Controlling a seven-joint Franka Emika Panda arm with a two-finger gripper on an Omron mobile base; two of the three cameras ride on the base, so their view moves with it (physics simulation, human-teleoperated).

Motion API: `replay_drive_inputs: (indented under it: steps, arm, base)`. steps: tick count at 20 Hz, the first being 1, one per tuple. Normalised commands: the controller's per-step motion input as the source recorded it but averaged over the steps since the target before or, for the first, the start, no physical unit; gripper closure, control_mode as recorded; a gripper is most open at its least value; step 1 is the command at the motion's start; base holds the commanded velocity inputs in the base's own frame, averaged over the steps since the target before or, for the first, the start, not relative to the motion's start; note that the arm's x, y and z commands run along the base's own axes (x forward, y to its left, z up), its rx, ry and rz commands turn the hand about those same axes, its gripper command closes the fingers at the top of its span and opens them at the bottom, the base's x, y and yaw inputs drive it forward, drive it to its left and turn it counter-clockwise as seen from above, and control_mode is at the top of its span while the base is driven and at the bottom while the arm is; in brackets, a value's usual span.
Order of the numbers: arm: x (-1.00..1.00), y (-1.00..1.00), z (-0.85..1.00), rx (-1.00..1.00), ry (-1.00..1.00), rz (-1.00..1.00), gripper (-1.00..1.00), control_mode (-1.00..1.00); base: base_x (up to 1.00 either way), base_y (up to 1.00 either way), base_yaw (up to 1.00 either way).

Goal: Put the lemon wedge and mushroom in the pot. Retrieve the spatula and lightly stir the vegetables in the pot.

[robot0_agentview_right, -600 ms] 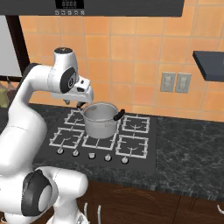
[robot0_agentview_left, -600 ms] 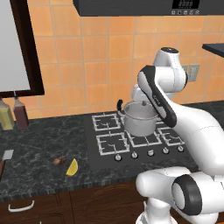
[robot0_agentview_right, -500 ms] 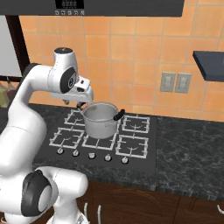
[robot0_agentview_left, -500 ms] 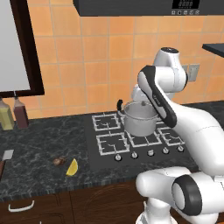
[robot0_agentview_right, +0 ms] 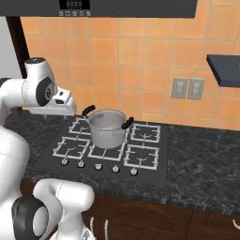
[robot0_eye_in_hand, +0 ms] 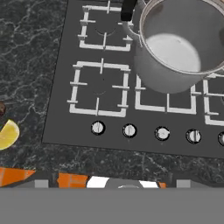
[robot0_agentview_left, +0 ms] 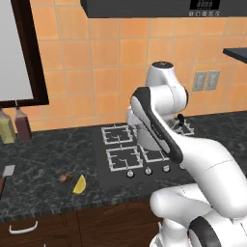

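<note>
The steel pot stands on the stove's back middle burners, and its inside holds nothing. On the dark counter left of the stove lie the yellow lemon wedge and, just left of it, the brown mushroom. Both sit at the left edge of the hand view: lemon wedge, mushroom. The spatula lies at the counter's far left, blade up. My gripper hangs above the stove's left side, left of the pot, and holds nothing. Its fingertips are hidden.
Two sauce bottles stand against the tiled wall at the far left. The stove has a row of knobs along its front edge. My arm covers the pot in the left base view. A dark shelf juts out at the right.
My hand has swung left and a little down, away from above the pot toward the stove's left burners. The lemon wedge, mushroom, pot and spatula have not moved.
</note>
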Motion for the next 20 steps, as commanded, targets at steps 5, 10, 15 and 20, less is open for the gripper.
replay_drive_inputs:
  steps: [5, 10, 15, 20]
  arm:
    - [-0.11, 1.00, -0.57, -0.03, 0.00, 0.00, -1.00, -1.00]
    - [0.00, 1.00, -0.66, 0.00, 0.00, 0.00, -1.00, -1.00]
    - [0.00, 1.00, -0.67, 0.00, 0.00, 0.00, -1.00, -1.00]
    - [0.08, 0.86, -0.59, 0.00, 0.07, 0.00, -1.00, -1.00]
  base:
    - [0.00, 0.00, 0.00]
    - [0.00, 0.00, 0.00]
    - [0.00, 0.00, 0.00]
    - [0.00, 0.00, 0.00]
